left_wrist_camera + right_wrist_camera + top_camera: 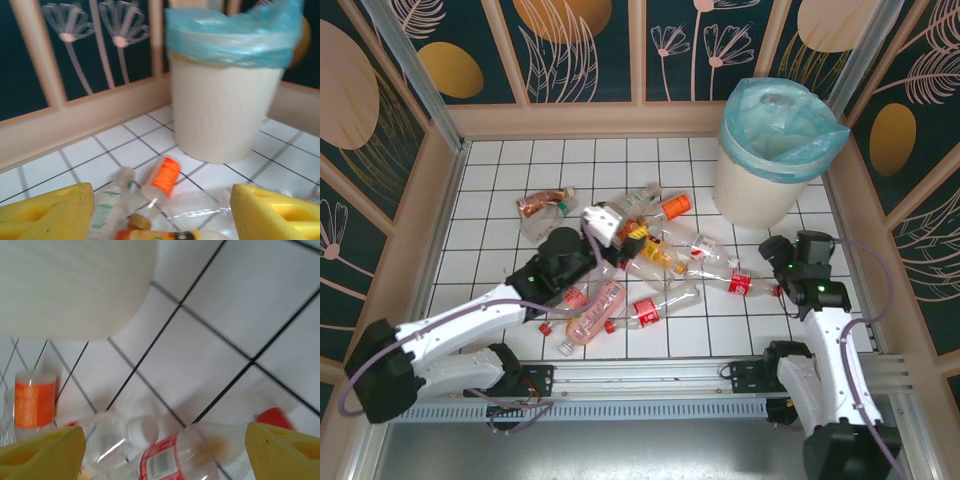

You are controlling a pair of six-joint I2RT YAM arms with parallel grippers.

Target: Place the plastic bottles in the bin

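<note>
Just off the bin's (pixel 782 150) near side, the right claw (pixel 775 262) hangs low over the white tiles (pixel 500 170). Its fingers (pixel 285 452) stand wide apart, and the wrist view shows nothing pinched between them. The red-labelled bottle (pixel 170 457) lies in the gap just beyond the tips, on the side away from the bin wall. A red cap (pixel 275 417) shows by one finger, and the clear body trails toward the other. The long axis therefore runs roughly finger to finger, along the closing line rather than across it. Judgement: closing as it stands would catch the bottle end-on. A wrist turn looks needed to take it across the body.

Farther from the bin, the left claw (pixel 620 232) sits over the main heap of plastic bottles (pixel 640 270). Its yellow fingers (pixel 45 212) are part-way apart, in the air above the bottles, with nothing between them. The pads press on nothing. Ahead of it, an orange-labelled bottle (pixel 162 179) lies with its length pointing toward the bin's foot.

The right arm is plainly the nearer to the bin. The red-labelled bottle lies near the bin, between that claw and the heap. The carry from there looks short: up and over the blue-green bag rim (pixel 820 150). Anything the left arm takes has farther to travel across the tiles.
</note>
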